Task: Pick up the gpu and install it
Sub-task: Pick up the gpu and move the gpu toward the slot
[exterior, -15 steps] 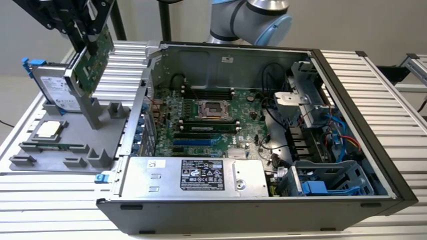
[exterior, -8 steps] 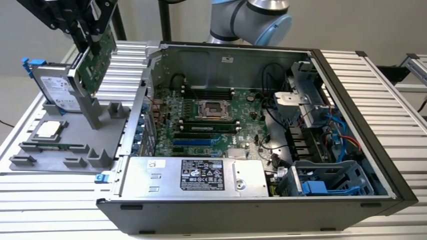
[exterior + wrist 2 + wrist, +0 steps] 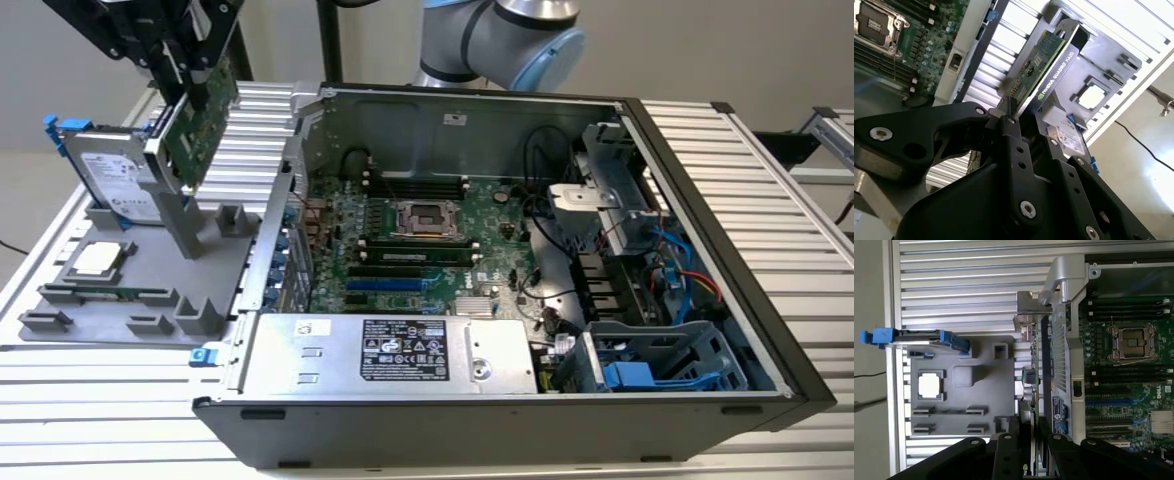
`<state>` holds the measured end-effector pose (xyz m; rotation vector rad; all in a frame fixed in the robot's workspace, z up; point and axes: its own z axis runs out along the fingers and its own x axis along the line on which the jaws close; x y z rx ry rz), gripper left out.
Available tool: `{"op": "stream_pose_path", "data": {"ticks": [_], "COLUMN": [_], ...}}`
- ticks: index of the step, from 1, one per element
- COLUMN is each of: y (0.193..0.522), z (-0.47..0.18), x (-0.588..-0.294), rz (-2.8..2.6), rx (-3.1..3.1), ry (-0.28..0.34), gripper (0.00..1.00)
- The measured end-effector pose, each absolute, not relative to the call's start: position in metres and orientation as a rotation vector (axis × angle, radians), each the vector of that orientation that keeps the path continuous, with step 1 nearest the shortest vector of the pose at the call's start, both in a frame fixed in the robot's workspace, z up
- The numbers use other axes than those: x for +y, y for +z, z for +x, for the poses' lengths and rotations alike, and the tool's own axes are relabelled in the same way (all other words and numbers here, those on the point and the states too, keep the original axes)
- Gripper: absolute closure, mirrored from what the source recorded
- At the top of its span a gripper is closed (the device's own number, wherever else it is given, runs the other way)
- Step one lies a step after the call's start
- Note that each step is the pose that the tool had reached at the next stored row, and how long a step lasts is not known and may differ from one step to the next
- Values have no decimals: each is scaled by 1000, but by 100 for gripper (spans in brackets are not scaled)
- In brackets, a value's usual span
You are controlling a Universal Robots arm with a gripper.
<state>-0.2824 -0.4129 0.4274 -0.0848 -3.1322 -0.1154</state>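
Closest to the exterior camera stands the dark near wall of the open computer case [image 3: 507,425], which lies on a table of silver slats [image 3: 747,150]. Just behind this wall, inside the case, sits the silver power supply [image 3: 400,350]. Beside it, toward the exterior view's right, is a grey drive cage with a blue part [image 3: 654,365]. Further in lies the green motherboard [image 3: 414,245] with the processor socket [image 3: 430,215] near its middle.

On the same table, at the exterior view's left of the case, rests a grey tray [image 3: 154,262]. It carries a long thin memory stick [image 3: 114,295] standing on its long edge, a square processor chip [image 3: 100,258] behind it, and further back a silver hard drive with blue rails [image 3: 114,175] standing on its edge.

Above the far part of the tray the black gripper [image 3: 187,85] is clenched on the gpu [image 3: 200,130]. The card hangs tilted between the hard drive and the side wall of the case, and its green board faces the exterior camera. Under it stands a grey post [image 3: 183,225] of the tray; whether the card's lower corner touches the post I cannot tell. In the second wrist view the fingers [image 3: 1010,140] press on both faces of the card, green board on one side and black shroud on the other. In the first wrist view the card is seen edge-on, with its silver bracket [image 3: 1029,302] at the end away from the gripper.

Farthest back, behind the case, rises the grey and blue joint of the robot arm [image 3: 514,35].
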Motion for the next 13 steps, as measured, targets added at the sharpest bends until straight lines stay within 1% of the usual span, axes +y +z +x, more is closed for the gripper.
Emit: {"op": "stream_pose_path", "data": {"ticks": [13], "y": [428], "z": [-275], "x": [-413], "rz": [-85], "rx": [-3132], "ry": [-116], "gripper": [100]}}
